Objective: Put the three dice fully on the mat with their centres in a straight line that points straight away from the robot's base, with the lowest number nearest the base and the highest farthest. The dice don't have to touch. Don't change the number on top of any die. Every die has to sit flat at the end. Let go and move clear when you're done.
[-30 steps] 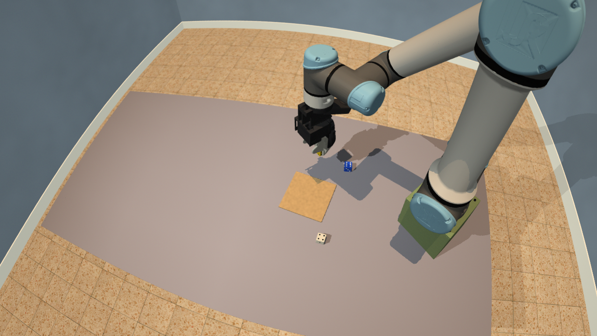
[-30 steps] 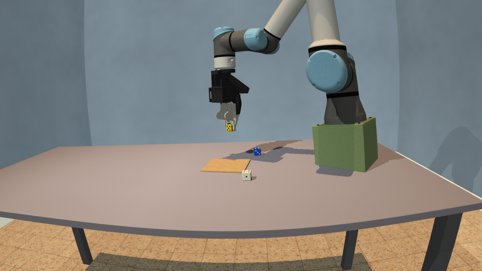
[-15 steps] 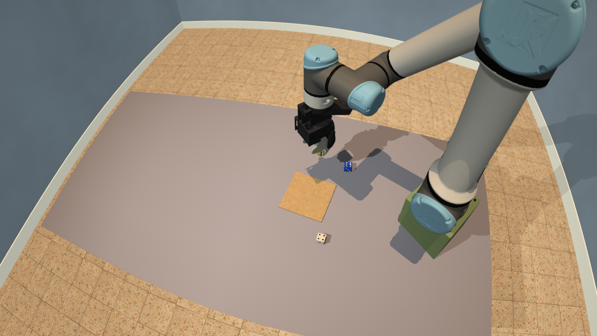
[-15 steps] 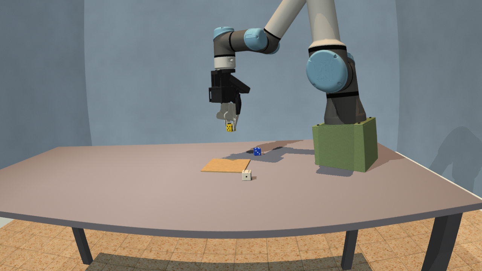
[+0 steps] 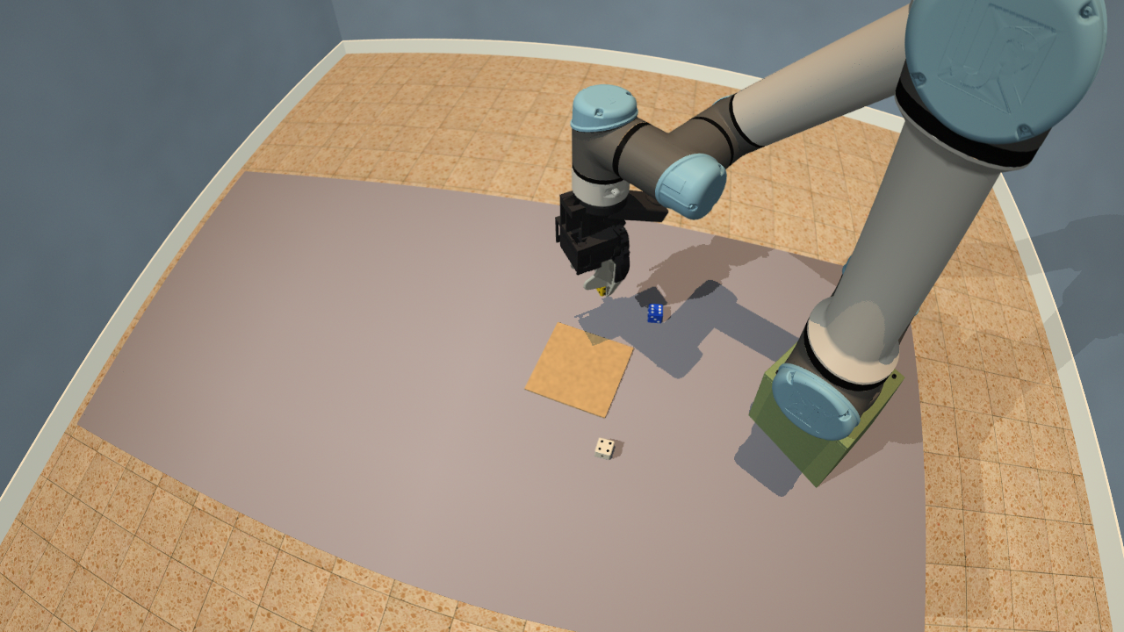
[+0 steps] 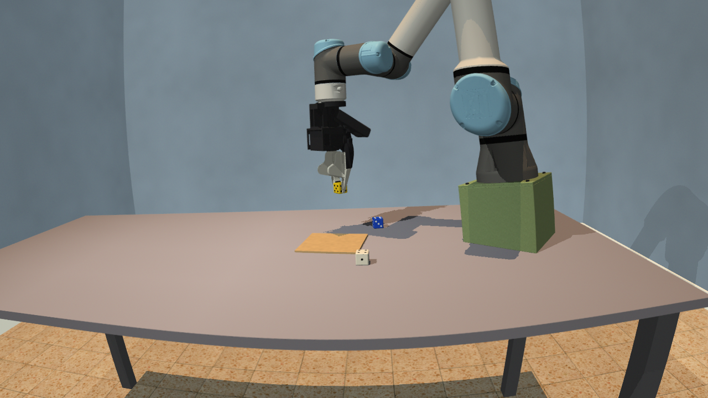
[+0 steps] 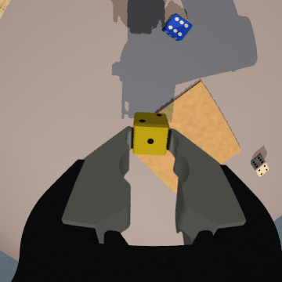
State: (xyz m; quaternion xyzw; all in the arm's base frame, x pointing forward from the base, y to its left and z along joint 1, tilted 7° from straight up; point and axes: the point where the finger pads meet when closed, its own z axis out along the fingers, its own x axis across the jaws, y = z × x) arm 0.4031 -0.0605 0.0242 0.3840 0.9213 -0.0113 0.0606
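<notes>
My gripper (image 5: 603, 288) (image 6: 340, 184) (image 7: 149, 129) is shut on the yellow die (image 5: 601, 291) (image 6: 338, 187) (image 7: 150, 148), held in the air above the table. Its single pip faces up to the wrist camera. The orange mat (image 5: 577, 369) (image 6: 331, 243) (image 7: 205, 121) bears no die. The blue die (image 5: 655, 312) (image 6: 377, 222) (image 7: 178, 27) sits flat on the table with six on top, off the mat's upper right corner in the top view. The white die (image 5: 604, 448) (image 6: 362, 257) (image 7: 262, 169) sits flat off the mat's opposite side, four on top.
The robot's green base block (image 5: 813, 459) (image 6: 500, 213) stands on the table (image 5: 353, 353) (image 6: 198, 287), right of the mat in the top and exterior views. The arm's shadow falls over the blue die's area and one mat corner.
</notes>
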